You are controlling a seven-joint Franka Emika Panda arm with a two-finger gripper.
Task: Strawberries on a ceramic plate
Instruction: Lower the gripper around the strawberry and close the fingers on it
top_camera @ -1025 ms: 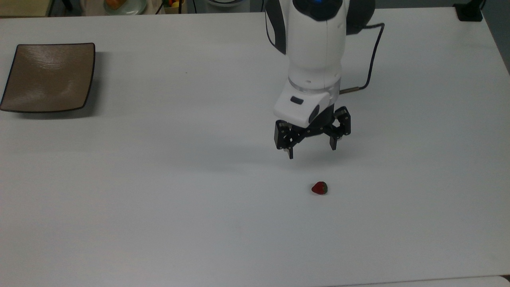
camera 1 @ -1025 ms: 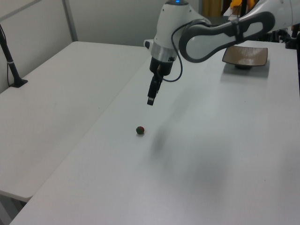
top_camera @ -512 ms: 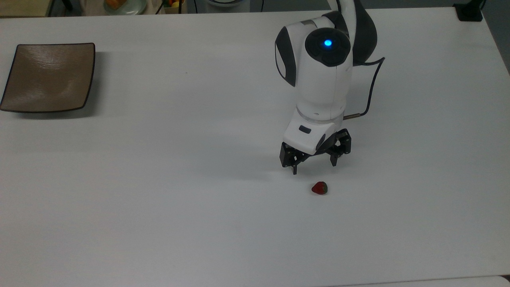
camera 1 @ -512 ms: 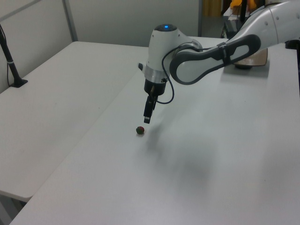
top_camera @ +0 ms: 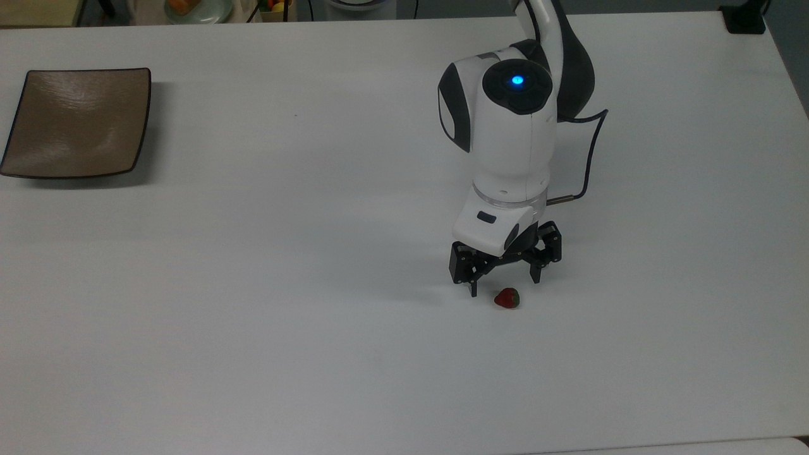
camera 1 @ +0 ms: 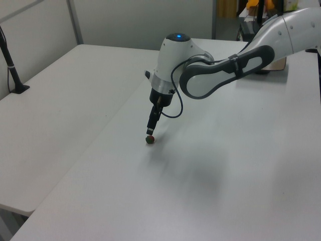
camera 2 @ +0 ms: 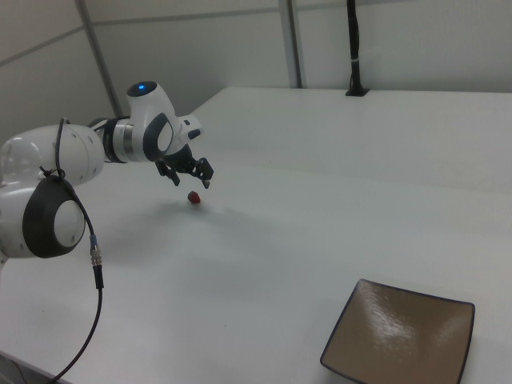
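White table bears strawberry and ceramic plate.

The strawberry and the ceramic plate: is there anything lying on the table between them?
No. In the top view, the table between the strawberry and the ceramic plate is bare white surface. The open gripper hangs just beside the strawberry.

light: bright, even overhead | shadows: soft, faint beside arm | glare: sheen on ceramic plate
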